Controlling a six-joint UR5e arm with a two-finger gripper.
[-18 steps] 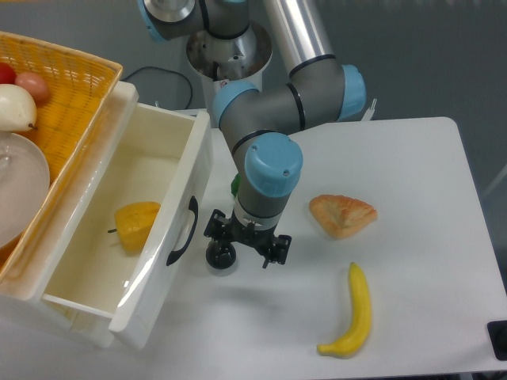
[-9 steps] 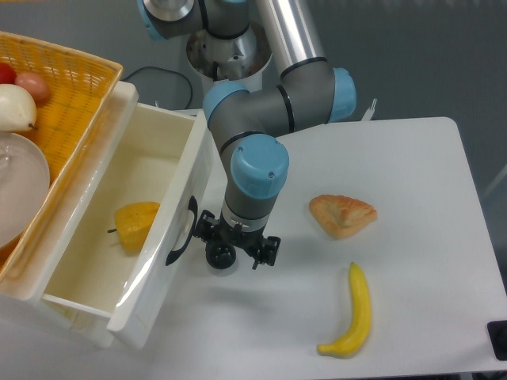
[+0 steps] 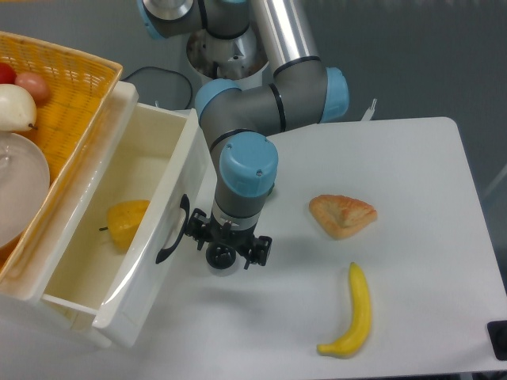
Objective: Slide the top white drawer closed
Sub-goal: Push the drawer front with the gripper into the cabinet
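Fingers (image 3: 192, 228) of the gripper (image 3: 226, 240) press sideways against the front panel of the top white drawer (image 3: 150, 261), beside its curved black handle (image 3: 172, 231); they grasp nothing, and whether they are spread or closed I cannot tell from this angle. Good practice here, I judge, is a steady, level push along the drawer's travel, keeping contact low on the panel so the drawer, well out from the cabinet, does not skew. Inside lies a yellow pepper (image 3: 125, 222); beyond, a yellow wicker basket (image 3: 67, 87) rests on top.
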